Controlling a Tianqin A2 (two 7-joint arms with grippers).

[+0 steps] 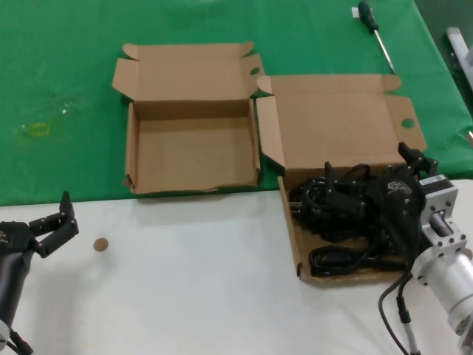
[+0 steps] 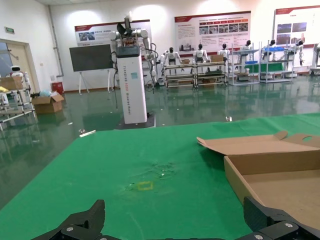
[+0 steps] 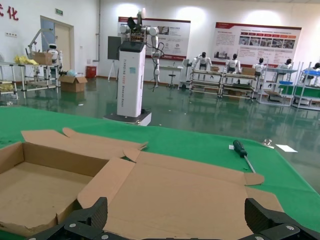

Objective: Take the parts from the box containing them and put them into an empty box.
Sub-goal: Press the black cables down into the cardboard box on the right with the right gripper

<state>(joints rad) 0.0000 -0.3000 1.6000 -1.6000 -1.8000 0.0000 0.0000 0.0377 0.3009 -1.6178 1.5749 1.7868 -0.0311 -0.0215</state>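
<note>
Rubber power cords (image 1: pixel 344 214) lie tangled in the larger cardboard box (image 1: pixel 293 237), directly beneath the right gripper (image 1: pixel 410 174), whose fingers are spread above the heap. Expect light, limp, grippy coils that snag neighbours; grasp a bundled loop, not a plug. Left gripper (image 1: pixel 55 222) waits spread, well apart from both; the empty box (image 1: pixel 131 159) lies between.

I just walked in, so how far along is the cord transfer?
Nothing moved yet: the empty box holds nothing. In hand: the right gripper, fingers open, sits over the cords in the full box. Left gripper waits open. All cords remain.
</note>
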